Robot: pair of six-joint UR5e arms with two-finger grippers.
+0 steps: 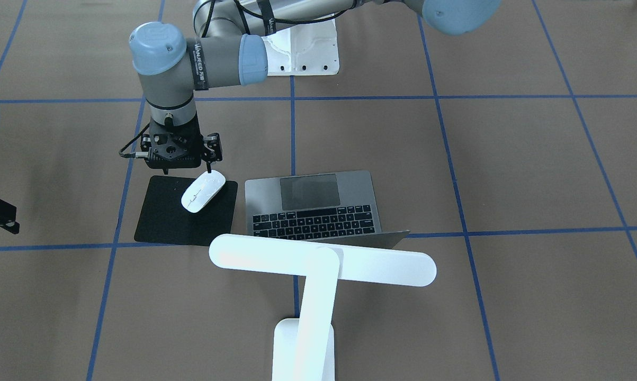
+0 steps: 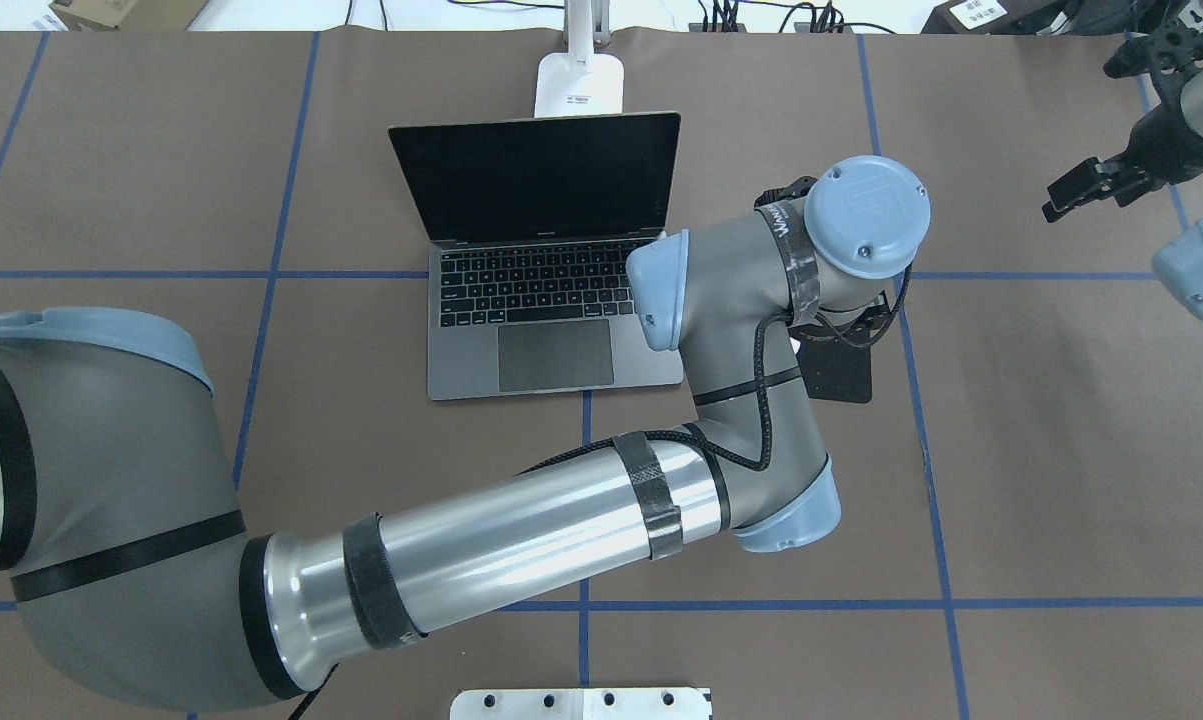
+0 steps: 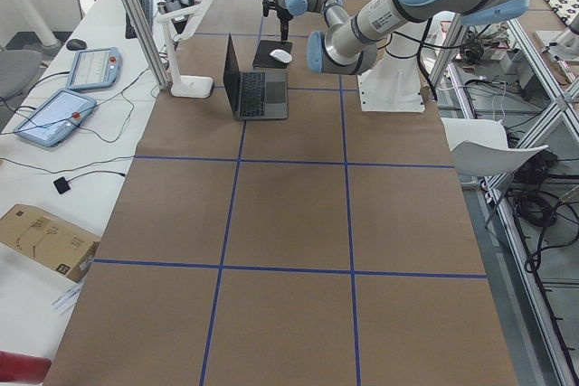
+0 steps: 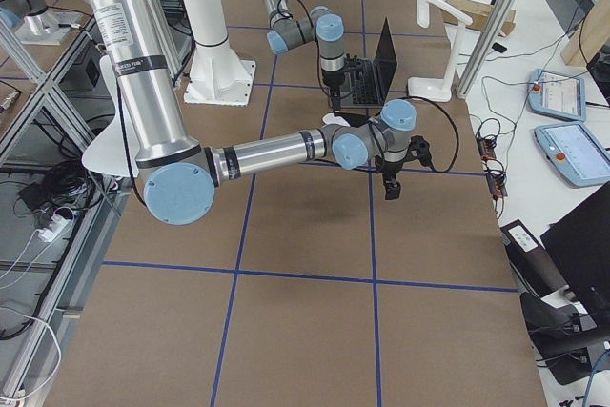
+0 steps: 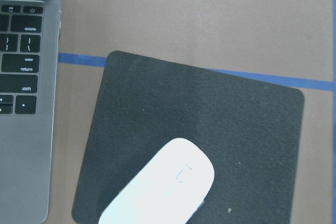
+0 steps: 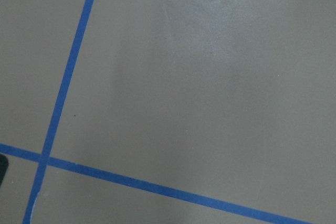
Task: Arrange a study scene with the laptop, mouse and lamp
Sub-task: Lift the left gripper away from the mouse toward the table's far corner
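The left gripper point(image 1: 187, 170) is held over one end of the glossy white oval mouse point(image 1: 203, 191), jaws seemingly spread wide. Below it, the mouse is laid on a flat black square pad point(image 1: 159, 225). The right gripper point(image 2: 1096, 186) is open and empty above the table.

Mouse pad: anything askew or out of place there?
Slightly. The mouse pad sits rotated against the blue tape line and the side edge of the laptop. The mouse lies diagonally on it, close to the pad's robot-side edge rather than centred. Nothing looks damaged or spilled.
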